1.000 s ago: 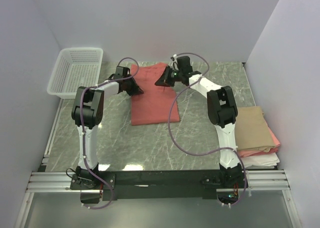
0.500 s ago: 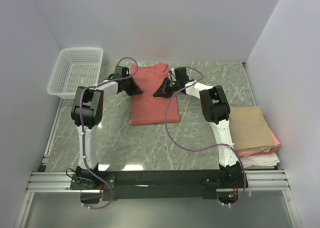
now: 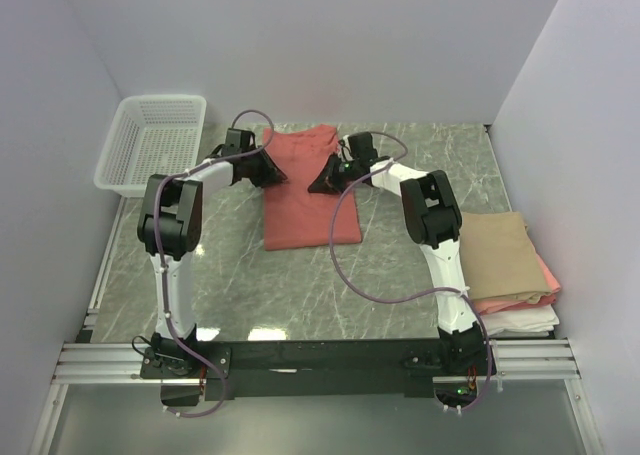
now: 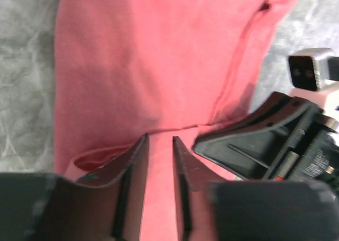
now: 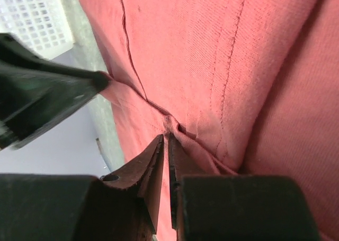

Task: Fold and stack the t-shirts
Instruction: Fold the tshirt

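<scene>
A salmon-red t-shirt (image 3: 305, 190) lies folded into a long strip in the middle of the table. My left gripper (image 3: 272, 173) hovers low at its far left edge. In the left wrist view that gripper (image 4: 160, 139) is open, with red cloth (image 4: 148, 66) lying flat under the gap. My right gripper (image 3: 322, 183) is at the shirt's far right edge. In the right wrist view it (image 5: 168, 136) is shut on a small pinch of the red cloth (image 5: 222, 55). A tan shirt (image 3: 510, 255) tops a pink one (image 3: 546, 275) and a white one (image 3: 520, 320) at the right.
A white mesh basket (image 3: 150, 140) stands at the far left, against the left wall. The folded stack sits against the right wall near the right arm's base. Walls close in the table on three sides. Grey marble tabletop (image 3: 300, 285) shows between the shirt and the arm bases.
The left gripper has opened and let go of the red shirt. The right gripper came down and nearer with the shirt's edge, then slowed, still pinching it.
</scene>
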